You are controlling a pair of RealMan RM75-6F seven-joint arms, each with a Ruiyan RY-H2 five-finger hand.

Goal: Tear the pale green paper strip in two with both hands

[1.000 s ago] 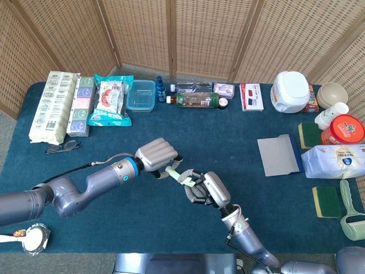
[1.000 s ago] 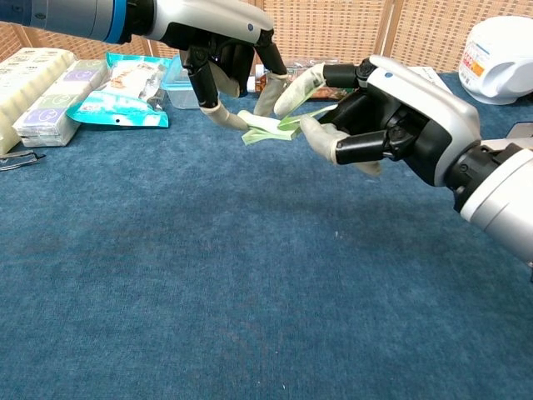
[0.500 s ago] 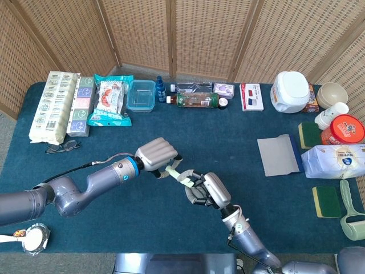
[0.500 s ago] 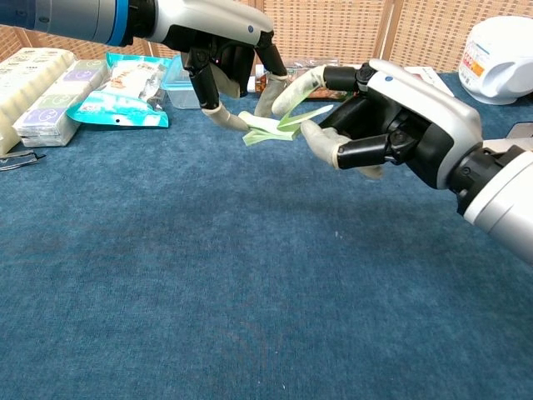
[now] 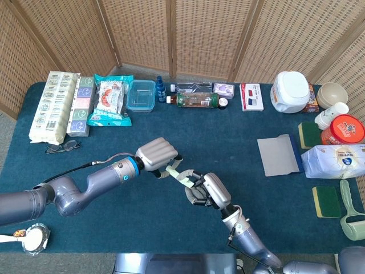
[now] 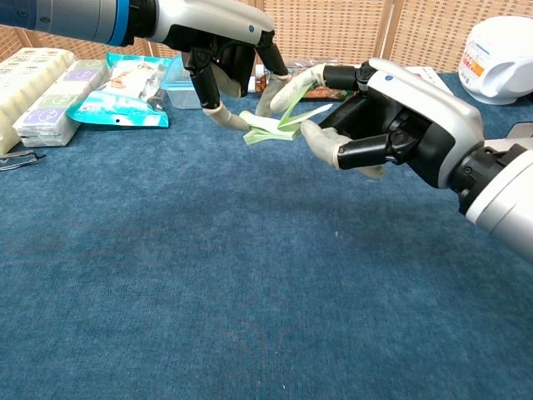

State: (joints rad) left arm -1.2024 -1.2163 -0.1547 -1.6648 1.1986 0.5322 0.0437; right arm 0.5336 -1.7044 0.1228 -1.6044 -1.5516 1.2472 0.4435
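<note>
The pale green paper strip hangs folded well above the blue table, between my two hands; in the head view the strip shows as a short pale band. My left hand comes down from above and pinches the strip's left end between its fingertips. My right hand reaches in from the right. Its thumb lies under the strip's right end and a finger lies over it, pinching it loosely. In the head view, left hand and right hand stand close together at the table's front middle.
Along the back edge stand snack packs, a clear box, bottles and a white jar. A grey sheet, sponges and a bag lie at the right. Glasses lie at the left.
My right hand's upper finger has lifted and stretched a little further left over the strip. The left hand and the strip have stayed in place.
</note>
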